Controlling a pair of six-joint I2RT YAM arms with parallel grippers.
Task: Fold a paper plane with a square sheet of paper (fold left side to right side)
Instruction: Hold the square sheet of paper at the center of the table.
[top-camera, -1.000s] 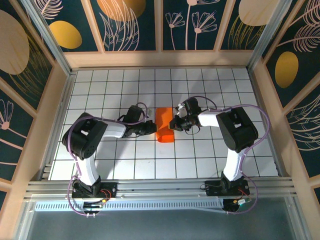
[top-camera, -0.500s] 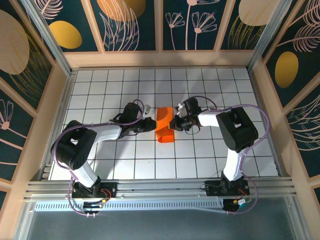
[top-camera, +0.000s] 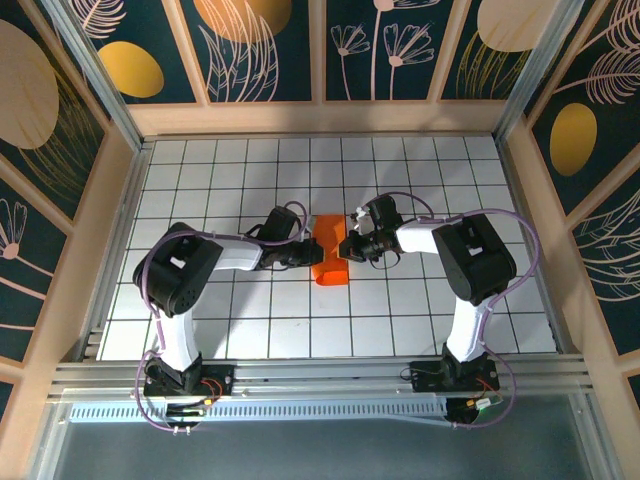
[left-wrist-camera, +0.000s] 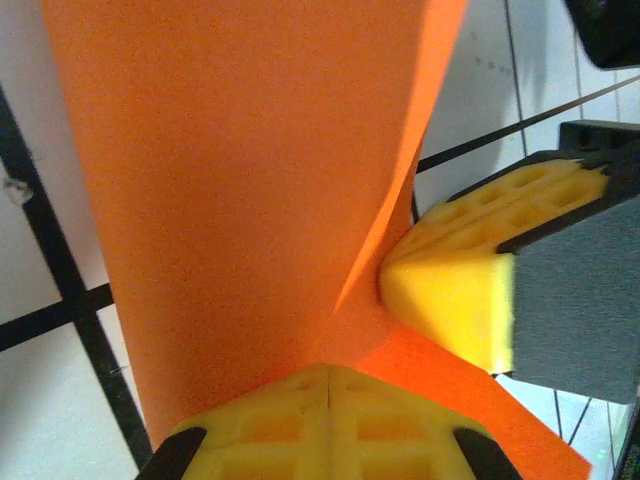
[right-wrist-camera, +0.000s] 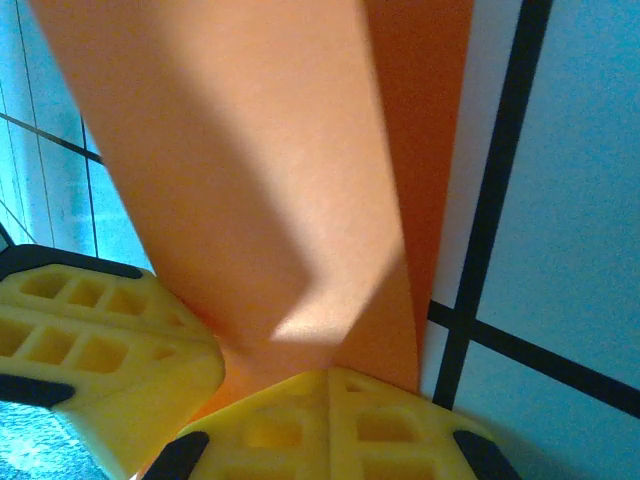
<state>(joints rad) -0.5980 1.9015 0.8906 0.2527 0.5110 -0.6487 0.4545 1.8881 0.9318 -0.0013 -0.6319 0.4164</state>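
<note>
Paper here, a thin bright orange sheet (top-camera: 331, 258) lying loosely doubled on the white gridded tabletop (top-camera: 400, 180) between the clenched left claw (top-camera: 308, 251) and clenched right claw (top-camera: 349, 246), both touching it, we judge light, limp and easily creased, so we would pinch only its free edge.

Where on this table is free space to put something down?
Free: tiles between the orange paper and back wall; also along left wall and right wall. Crowded: the centre, where left fingers and right fingers meet at the paper.
</note>
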